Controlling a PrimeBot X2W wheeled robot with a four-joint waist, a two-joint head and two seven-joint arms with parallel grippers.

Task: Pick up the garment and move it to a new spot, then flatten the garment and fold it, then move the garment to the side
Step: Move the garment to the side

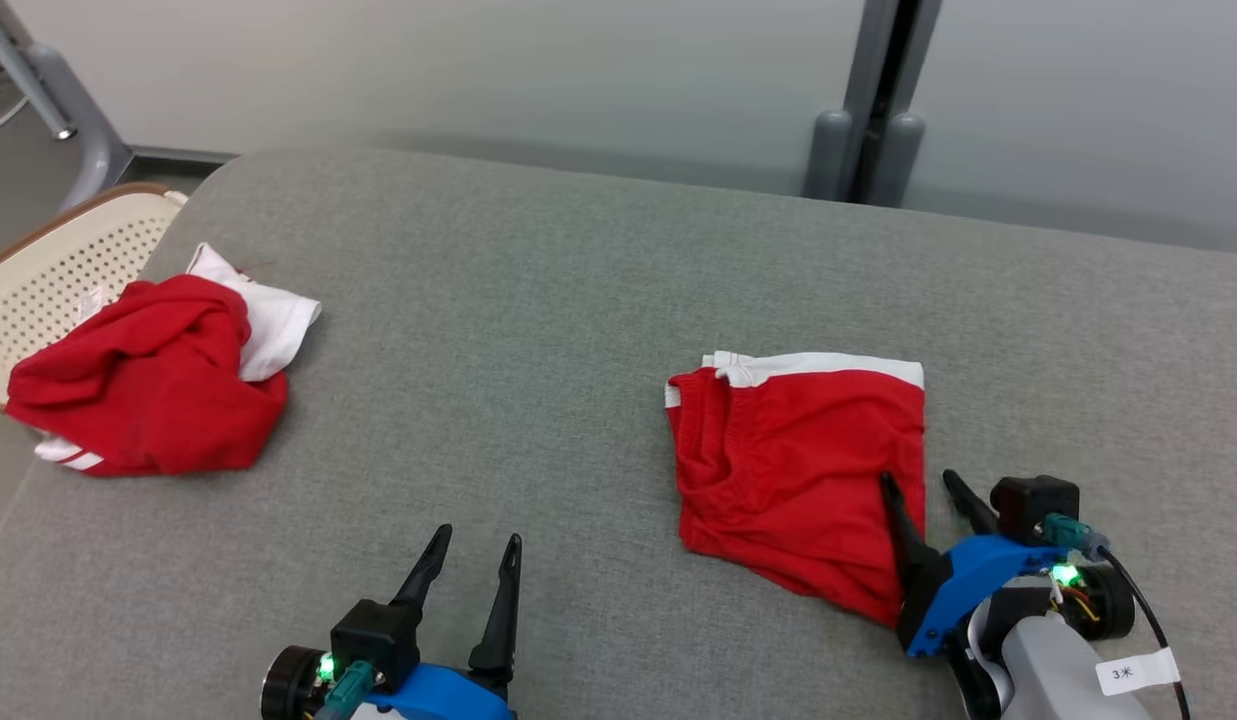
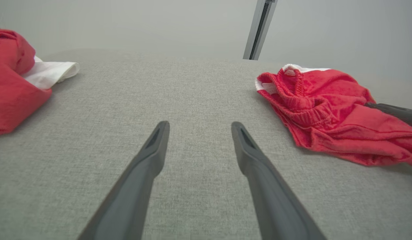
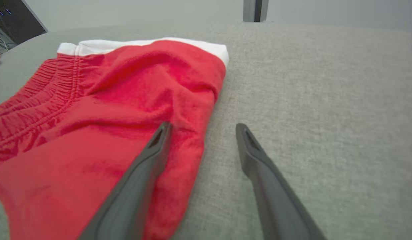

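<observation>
Red garment [image 1: 793,450] lies right of centre on the grey tabletop [image 1: 538,300]. The right end effector [image 1: 916,478], jaws apart, straddles its right edge. The left end effector [image 1: 479,535], also spread, sits lower centre, well clear.

Head camera overhead; wrist cameras low — sharing shorts [image 1: 798,470]

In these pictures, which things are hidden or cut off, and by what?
Head view: basket cut by the left edge, partly covered by the crumpled garment.
Left wrist view: the crumpled garment runs off the left edge.
Right wrist view: whether the right gripper touches the folded shorts is unclear; its own finger hides the contact.
</observation>
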